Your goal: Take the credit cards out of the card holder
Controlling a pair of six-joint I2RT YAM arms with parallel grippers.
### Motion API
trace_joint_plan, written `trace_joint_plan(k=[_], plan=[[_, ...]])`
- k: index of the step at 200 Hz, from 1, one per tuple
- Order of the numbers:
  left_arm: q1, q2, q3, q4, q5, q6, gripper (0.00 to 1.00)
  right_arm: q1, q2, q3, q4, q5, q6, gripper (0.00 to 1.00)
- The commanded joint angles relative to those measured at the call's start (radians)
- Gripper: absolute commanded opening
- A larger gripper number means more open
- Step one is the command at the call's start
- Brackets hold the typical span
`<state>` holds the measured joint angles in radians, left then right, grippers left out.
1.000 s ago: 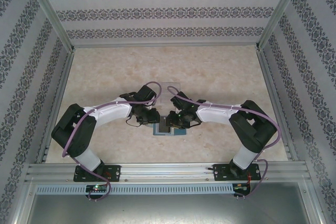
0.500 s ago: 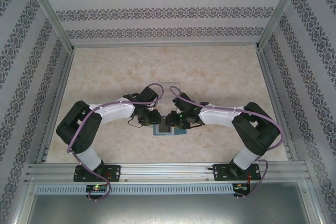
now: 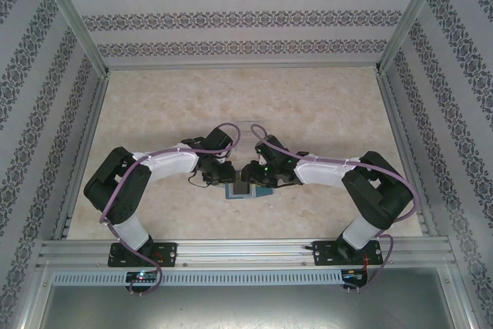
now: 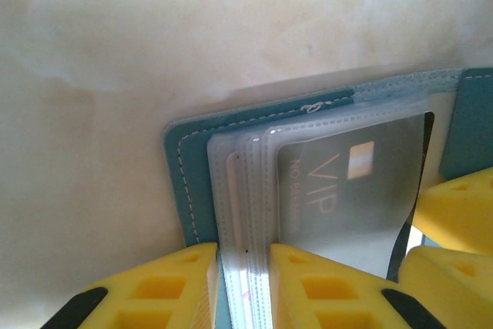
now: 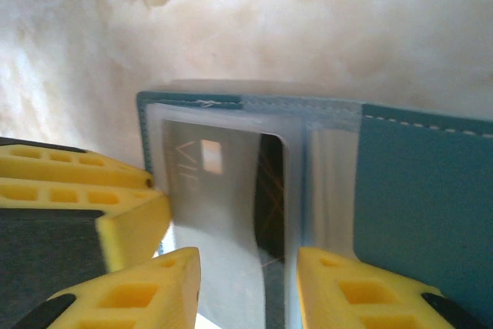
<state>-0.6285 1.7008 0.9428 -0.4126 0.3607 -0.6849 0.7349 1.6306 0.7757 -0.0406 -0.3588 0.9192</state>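
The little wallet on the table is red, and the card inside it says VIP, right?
Not quite. The card holder is teal-blue, not red, as the left wrist view shows. The card inside it does say VIP.

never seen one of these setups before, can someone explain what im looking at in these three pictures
Two white-and-black robot arms, the left arm and the right arm, are bolted to a beige marble-patterned table. The wide picture looks down from above and behind them; the two close-ups come from a camera on each wrist. On the table lies an open teal-blue folding card holder with clear plastic sleeves. One sleeve shows a grey card marked VIP, its right-hand part dark. The yellow blocks are the left fingers, pinching the sleeves' edge, and the right fingers, standing either side of the card's dark part; whether they grip is unclear.
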Motion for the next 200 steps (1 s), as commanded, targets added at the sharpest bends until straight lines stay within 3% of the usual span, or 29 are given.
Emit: trace_joint_plan(k=[1, 107, 200], plan=[[-0.013, 0.037, -0.007, -0.012, -0.030, 0.022, 0.24, -0.006, -0.029, -0.005, 0.024, -0.017, 0.004, 0.38], [-0.013, 0.031, 0.000, -0.007, -0.007, 0.025, 0.24, 0.001, 0.043, 0.029, 0.029, -0.063, -0.003, 0.38], [-0.013, 0.040, 0.006, -0.021, -0.003, 0.036, 0.29, 0.004, -0.001, 0.051, -0.128, 0.045, -0.035, 0.38]])
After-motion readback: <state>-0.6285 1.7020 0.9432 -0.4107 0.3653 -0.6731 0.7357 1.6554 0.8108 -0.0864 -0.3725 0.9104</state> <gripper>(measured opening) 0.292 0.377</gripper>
